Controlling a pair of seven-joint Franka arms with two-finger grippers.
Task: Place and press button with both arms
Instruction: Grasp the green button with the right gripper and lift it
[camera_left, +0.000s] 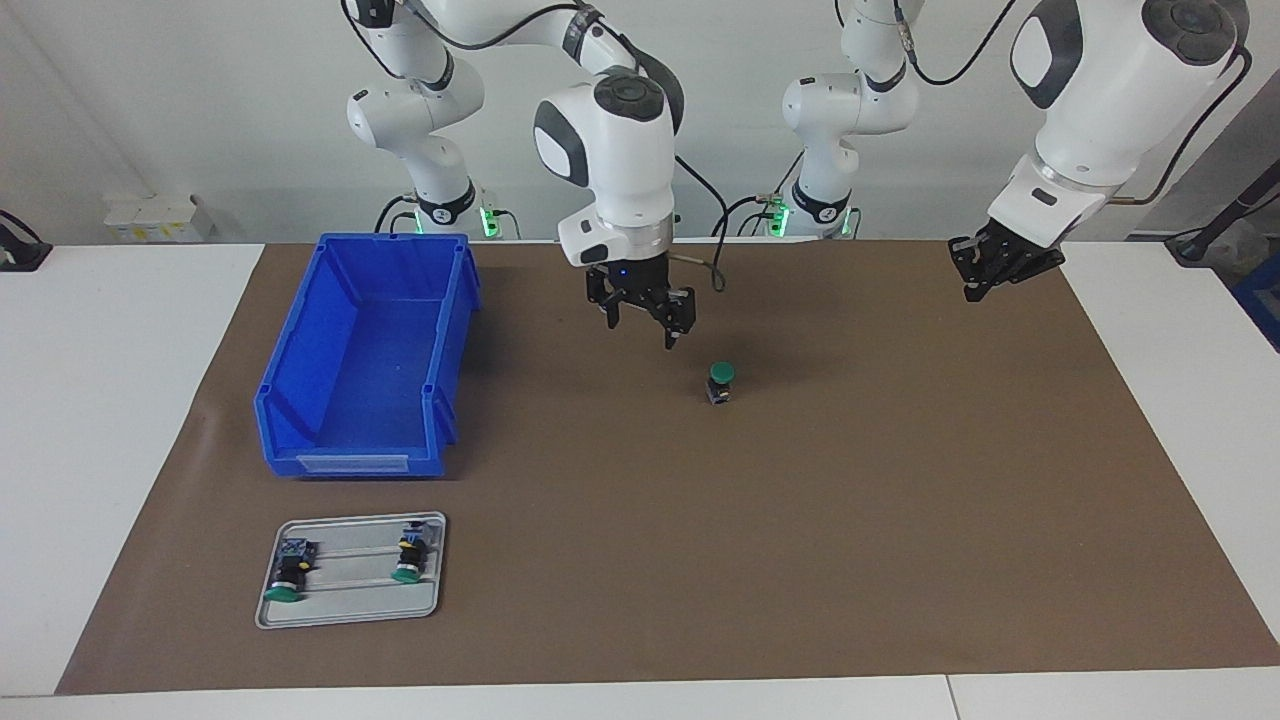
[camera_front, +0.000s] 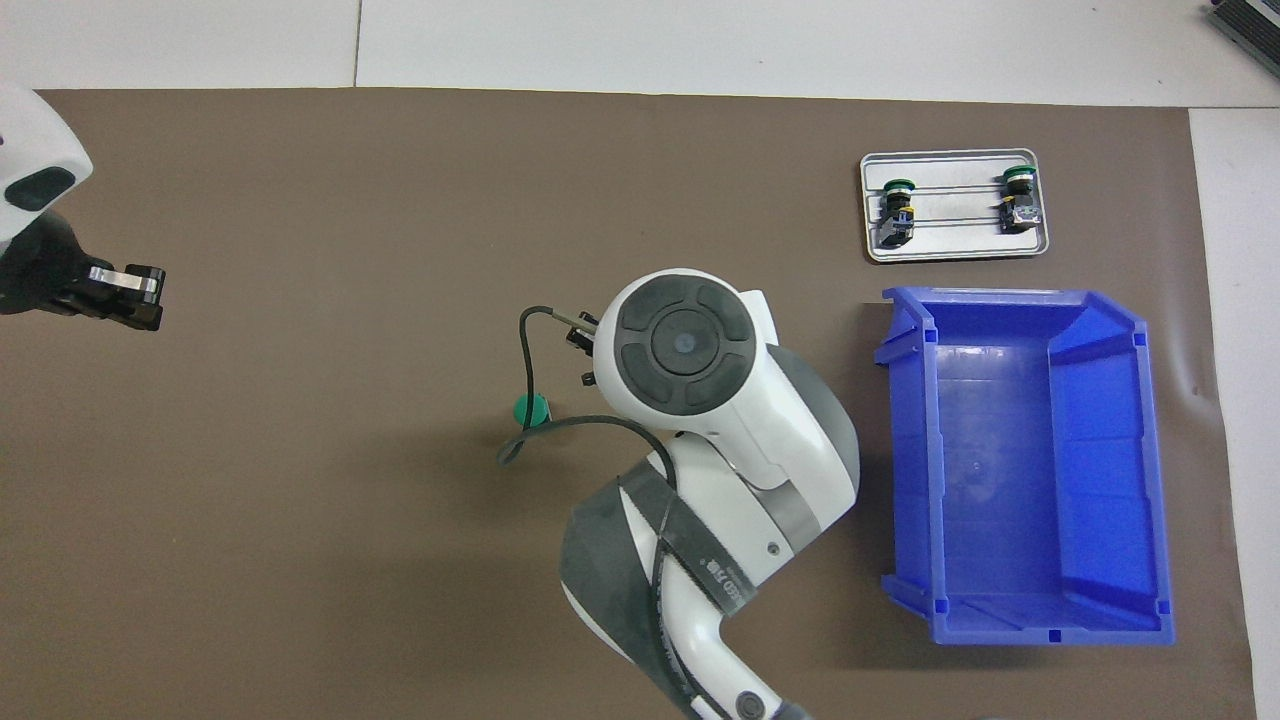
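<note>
The button (camera_left: 721, 383) stands upright on the brown mat, green cap up, near the middle of the table. In the overhead view a cable crosses the button (camera_front: 530, 408) at its edge. My right gripper (camera_left: 642, 328) hangs open well above the mat, beside the button toward the right arm's end, not touching it. From overhead its own wrist hides most of it. My left gripper (camera_left: 982, 280) is raised over the mat at the left arm's end, shut and holding nothing. It also shows from above as the left gripper (camera_front: 135, 297).
A blue bin (camera_left: 365, 350) sits toward the right arm's end. Farther from the robots than the bin lies a grey tray (camera_left: 355, 592) with two more green-capped buttons (camera_left: 290, 575) on their sides. White table borders the mat.
</note>
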